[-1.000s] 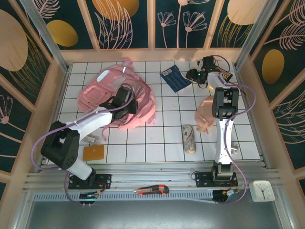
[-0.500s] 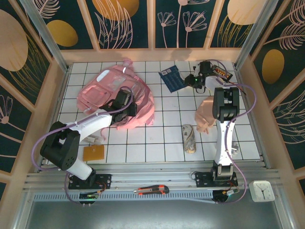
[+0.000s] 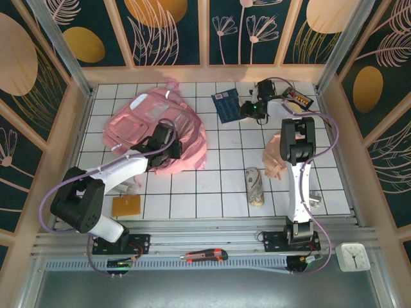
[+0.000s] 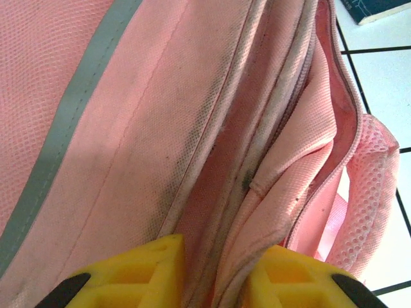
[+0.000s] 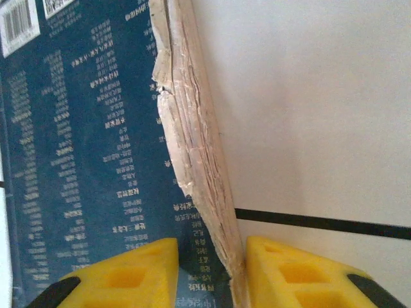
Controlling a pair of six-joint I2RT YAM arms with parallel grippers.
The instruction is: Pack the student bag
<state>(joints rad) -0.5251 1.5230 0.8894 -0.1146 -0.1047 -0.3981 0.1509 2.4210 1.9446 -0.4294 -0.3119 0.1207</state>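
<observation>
The bag [image 3: 138, 122], big, soft and pink, is lying slumped and open-mouthed, spreading ahead and left of the left gripper [image 3: 168, 146]. A grey reflective strip is running along it, and one seam fold is sitting pinched between the fingers [image 4: 154, 269].

A robot lab cell: white gridded table [image 3: 225, 186], leaf-patterned panels [image 3: 170, 32], aluminium rails [image 3: 205, 247].

We count one student bag [image 3: 138, 122]; to its right, one blue book [image 3: 225, 106], one peach cloth [image 3: 271, 154] and one patterned roll [image 3: 255, 186].
</observation>
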